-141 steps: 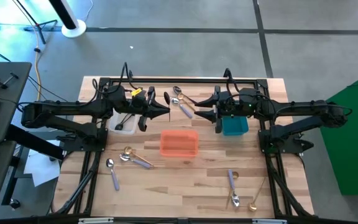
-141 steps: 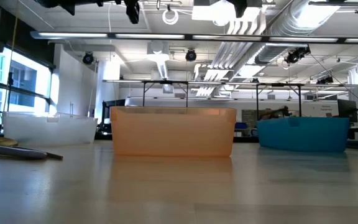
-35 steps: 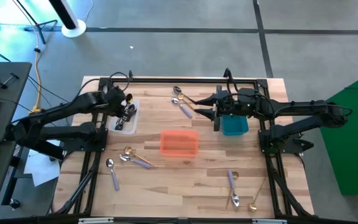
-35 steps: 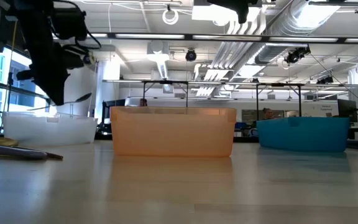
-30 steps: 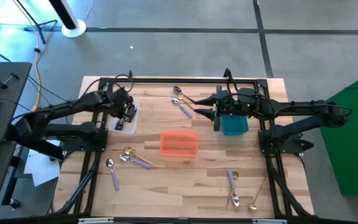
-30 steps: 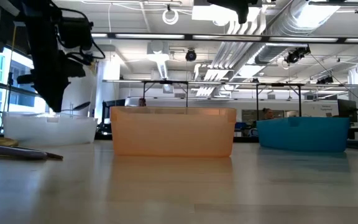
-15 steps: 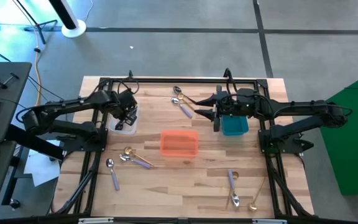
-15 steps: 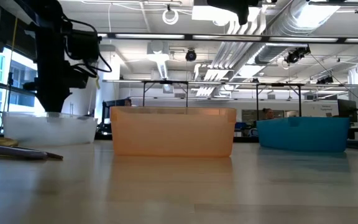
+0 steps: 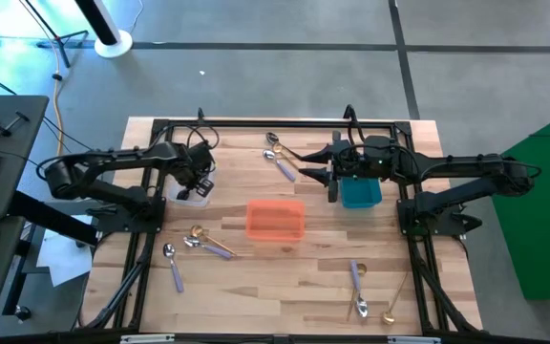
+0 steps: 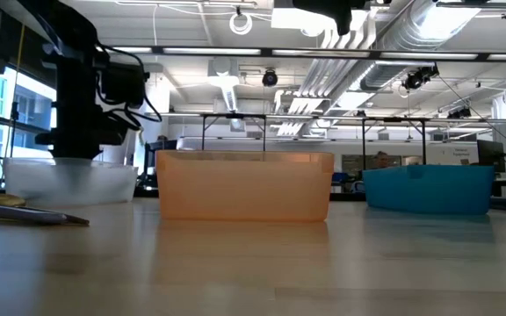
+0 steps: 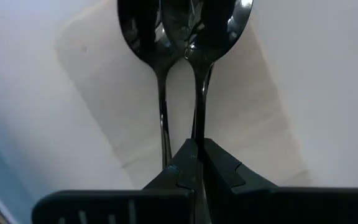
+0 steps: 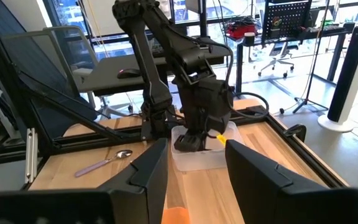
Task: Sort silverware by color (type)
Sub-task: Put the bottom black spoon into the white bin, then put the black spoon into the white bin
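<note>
My left gripper [image 9: 197,180] reaches down into the clear bin [image 9: 187,197] at the table's far left and is shut on a black spoon [image 11: 211,37]. A second black spoon [image 11: 143,37] lies beside it on the bin's floor. My right gripper [image 9: 306,174] hangs open and level above the table beside the teal bin [image 9: 361,195]. Loose spoons lie on the table: a black, a gold and a lavender-handled one [image 9: 279,162] at the far middle, a gold and a lavender one [image 9: 204,243] at near left, a lavender [image 9: 357,285] and a gold one [image 9: 393,304] at near right. My left gripper pinches the black spoon's thin handle [image 11: 199,121] between its two fingers [image 11: 180,167], coming from above and pointing down. The handle runs out from between the fingertips, and the bowl lies beside the other spoon's bowl. Whether it rests on the bin's floor I cannot tell.
The orange bin [image 9: 275,220] stands at mid-table between the clear and the teal bin. Another lavender-handled spoon [image 9: 173,264] lies near the left front. In the low view the left arm [image 10: 82,88] stands over the clear bin [image 10: 68,181].
My left gripper has moved left and down into the clear bin, still shut on the black spoon. The spoon, which stuck out level above the bin's rim a second ago, is now down inside the bin.
</note>
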{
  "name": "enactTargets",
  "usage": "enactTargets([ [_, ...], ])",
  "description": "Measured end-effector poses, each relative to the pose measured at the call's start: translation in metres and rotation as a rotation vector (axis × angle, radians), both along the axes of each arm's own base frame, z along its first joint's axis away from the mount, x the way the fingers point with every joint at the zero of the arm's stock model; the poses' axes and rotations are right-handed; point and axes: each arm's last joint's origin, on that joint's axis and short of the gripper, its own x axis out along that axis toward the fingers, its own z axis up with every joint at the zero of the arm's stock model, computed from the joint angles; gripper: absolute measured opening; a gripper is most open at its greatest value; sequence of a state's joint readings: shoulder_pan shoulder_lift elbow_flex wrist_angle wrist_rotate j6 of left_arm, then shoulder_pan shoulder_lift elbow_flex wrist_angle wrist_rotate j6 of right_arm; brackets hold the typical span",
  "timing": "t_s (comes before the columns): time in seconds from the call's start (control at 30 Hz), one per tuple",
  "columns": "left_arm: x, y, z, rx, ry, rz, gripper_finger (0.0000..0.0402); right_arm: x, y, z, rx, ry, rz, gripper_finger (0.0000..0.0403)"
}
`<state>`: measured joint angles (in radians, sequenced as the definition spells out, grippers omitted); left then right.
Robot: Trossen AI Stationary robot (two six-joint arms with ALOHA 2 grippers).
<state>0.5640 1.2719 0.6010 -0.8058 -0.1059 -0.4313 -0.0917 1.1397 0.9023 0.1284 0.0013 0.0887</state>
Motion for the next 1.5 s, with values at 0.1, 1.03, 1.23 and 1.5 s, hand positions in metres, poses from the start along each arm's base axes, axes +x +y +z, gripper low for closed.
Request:
enactTargets([
  [0.1,0.001,0.001,-0.003,-0.005,0.011,-0.022,0.0,0.0,0.0,0.0,0.0,0.0,0.0,0.0146],
  [1.03,0.005,0.003,-0.011,-0.037,0.045,-0.122,0.0071,0.0,0.0,0.0,0.006,0.0,-0.014,0.0146],
  [1.23,0.005,0.003,-0.011,-0.035,0.046,-0.122,0.0108,0.0,0.0,0.0,0.006,0.0,-0.013,0.0146],
  [1.5,0.005,0.003,-0.011,-0.037,0.044,-0.122,0.0145,0.0,0.0,0.0,0.006,0.0,-0.013,0.0146],
])
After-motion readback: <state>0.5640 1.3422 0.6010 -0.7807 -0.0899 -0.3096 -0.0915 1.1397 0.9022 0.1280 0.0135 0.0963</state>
